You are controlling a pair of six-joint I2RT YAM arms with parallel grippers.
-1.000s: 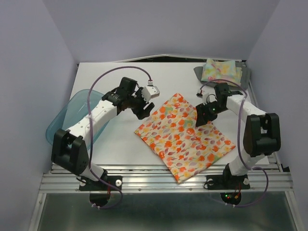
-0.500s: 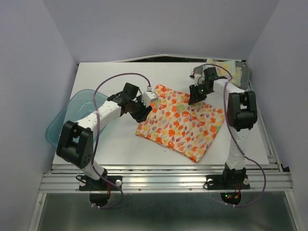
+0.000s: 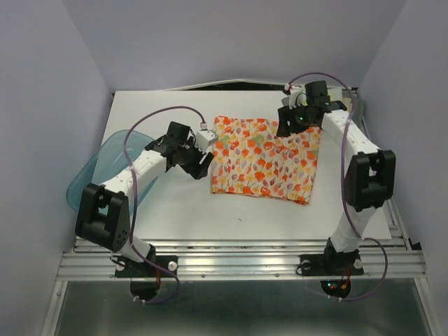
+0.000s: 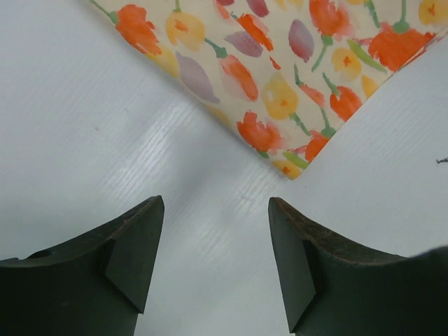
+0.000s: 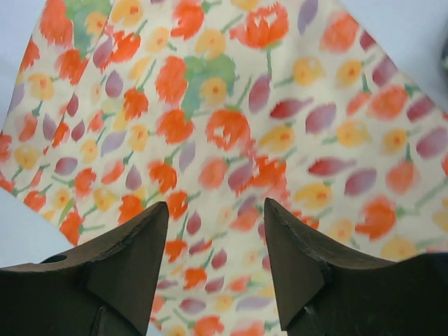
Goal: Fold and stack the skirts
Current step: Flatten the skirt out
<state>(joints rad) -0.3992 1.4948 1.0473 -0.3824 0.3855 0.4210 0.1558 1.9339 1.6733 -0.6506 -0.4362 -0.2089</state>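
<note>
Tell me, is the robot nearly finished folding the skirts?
Not quite. The orange-flowered skirt lies flat on the table as a fairly neat rectangle, so it looks at least partly folded. Both hands are open and hold nothing: the left hand is near the skirt's corner, and the right hand is above its cloth. Left to do, I think: any further folds, then stacking it.

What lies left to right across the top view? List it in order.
Blue basin → left hand → orange-flowered skirt. The right hand hangs over the skirt's far right part, so it gets no separate place.
</note>
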